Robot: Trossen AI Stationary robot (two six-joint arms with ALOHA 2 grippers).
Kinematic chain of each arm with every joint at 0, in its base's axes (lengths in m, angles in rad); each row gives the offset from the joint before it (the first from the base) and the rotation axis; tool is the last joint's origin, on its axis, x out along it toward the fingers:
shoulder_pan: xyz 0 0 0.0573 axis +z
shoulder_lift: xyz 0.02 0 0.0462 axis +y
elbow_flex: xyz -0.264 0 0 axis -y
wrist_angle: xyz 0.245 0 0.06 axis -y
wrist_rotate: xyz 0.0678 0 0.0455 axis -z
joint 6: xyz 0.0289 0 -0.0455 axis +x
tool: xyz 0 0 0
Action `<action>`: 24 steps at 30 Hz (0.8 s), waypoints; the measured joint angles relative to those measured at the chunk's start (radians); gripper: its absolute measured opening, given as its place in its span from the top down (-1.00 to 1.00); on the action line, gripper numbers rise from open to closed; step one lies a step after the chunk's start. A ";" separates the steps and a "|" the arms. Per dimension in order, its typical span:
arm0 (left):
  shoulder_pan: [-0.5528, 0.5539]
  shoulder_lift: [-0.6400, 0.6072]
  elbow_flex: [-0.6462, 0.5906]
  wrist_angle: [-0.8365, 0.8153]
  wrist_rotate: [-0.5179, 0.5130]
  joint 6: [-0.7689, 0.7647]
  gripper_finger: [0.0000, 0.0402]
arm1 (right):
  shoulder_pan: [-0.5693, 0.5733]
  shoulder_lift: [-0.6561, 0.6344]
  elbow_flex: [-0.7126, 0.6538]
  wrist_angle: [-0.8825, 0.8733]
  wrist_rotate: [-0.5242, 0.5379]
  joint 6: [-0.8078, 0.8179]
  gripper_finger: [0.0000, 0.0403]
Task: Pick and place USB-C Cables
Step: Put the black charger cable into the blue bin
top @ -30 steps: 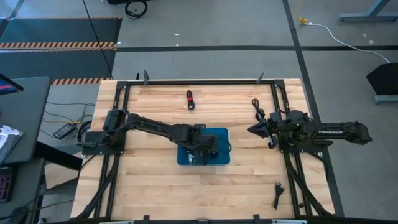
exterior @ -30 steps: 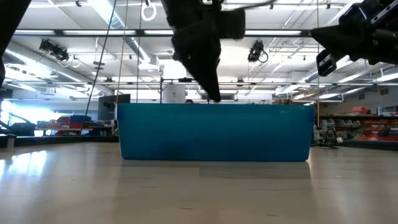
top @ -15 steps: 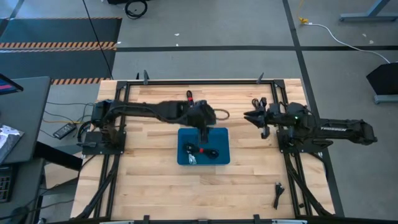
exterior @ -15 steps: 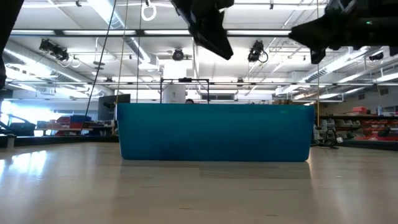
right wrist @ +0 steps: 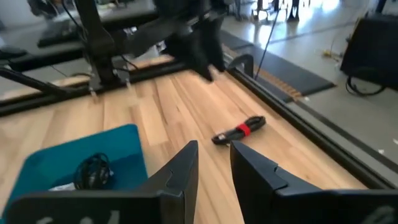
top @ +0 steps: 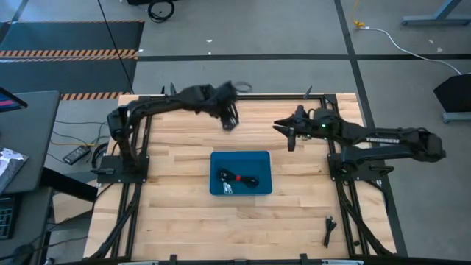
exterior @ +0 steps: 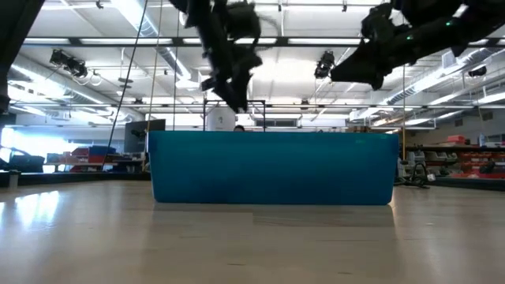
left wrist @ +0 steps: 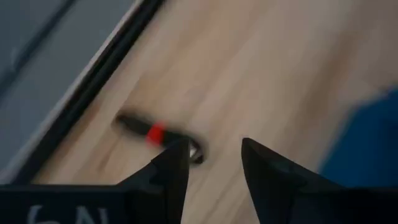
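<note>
A coiled black USB-C cable with a red band [left wrist: 155, 133] lies flat on the wood near the table's far rail, also in the right wrist view [right wrist: 239, 132]. My left gripper [left wrist: 214, 155] hovers open just short of it, at the far edge [top: 229, 120]. Another coiled cable with a red tie [top: 238, 177] lies inside the blue tray [top: 259, 159]. A third black cable [top: 329, 230] lies near the table's near right corner. My right gripper [right wrist: 213, 147] is open above the wood, right of centre [top: 288, 134], pointing toward the table's left side.
The blue tray's wall [exterior: 272, 167] fills the middle of the low view, with both arms high above it. Black frame rails [top: 243, 96] run along the table's far edge and sides. Bare wood lies between the tray and the near edge.
My left gripper has risen out of the blue tray and swung toward the far edge, ending over the red-banded cable. A coiled cable now shows lying in the tray. My right gripper has moved toward the table's left and far edge, with its arm stretching out.
</note>
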 joint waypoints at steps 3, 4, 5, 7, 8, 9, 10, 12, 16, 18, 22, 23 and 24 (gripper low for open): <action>0.059 0.007 0.001 -0.005 -0.005 -0.159 0.24 | -0.007 0.058 0.015 0.001 0.000 0.000 0.51; 0.075 0.009 0.001 -0.002 0.003 -0.187 0.24 | -0.008 0.075 0.017 0.002 -0.001 -0.001 0.51; 0.088 0.014 0.000 -0.003 0.010 -0.218 0.24 | -0.009 0.089 0.017 0.003 -0.002 -0.001 0.51; 0.112 0.032 0.001 0.031 0.024 -0.271 0.24 | -0.014 0.110 0.017 0.003 -0.003 -0.001 0.51; 0.127 0.042 0.001 0.039 0.038 -0.292 0.24 | -0.017 0.117 0.017 0.004 -0.003 -0.002 0.51; 0.136 0.056 0.001 0.043 0.050 -0.309 0.24 | -0.019 0.125 0.017 0.005 -0.003 -0.001 0.51; 0.145 0.070 0.001 0.064 0.071 -0.322 0.24 | -0.022 0.131 0.018 0.005 -0.003 0.000 0.51; 0.161 0.101 0.001 0.078 0.112 -0.338 0.24 | -0.028 0.131 0.018 0.000 -0.003 0.000 0.51; 0.178 0.151 0.001 0.039 0.098 -0.352 0.24 | -0.030 0.133 0.019 0.006 -0.003 0.001 0.51; 0.191 0.168 0.000 0.007 0.092 -0.380 0.24 | -0.030 0.133 0.019 0.006 -0.003 0.000 0.51; 0.210 0.180 0.000 0.013 0.086 -0.416 0.24 | -0.031 0.134 0.019 0.012 -0.004 -0.001 0.51; 0.210 0.180 0.001 0.020 0.085 -0.416 0.24 | -0.031 0.134 0.019 0.013 -0.004 -0.002 0.51; 0.209 0.181 0.001 0.023 0.087 -0.416 0.23 | -0.031 0.134 0.019 0.013 -0.004 -0.002 0.51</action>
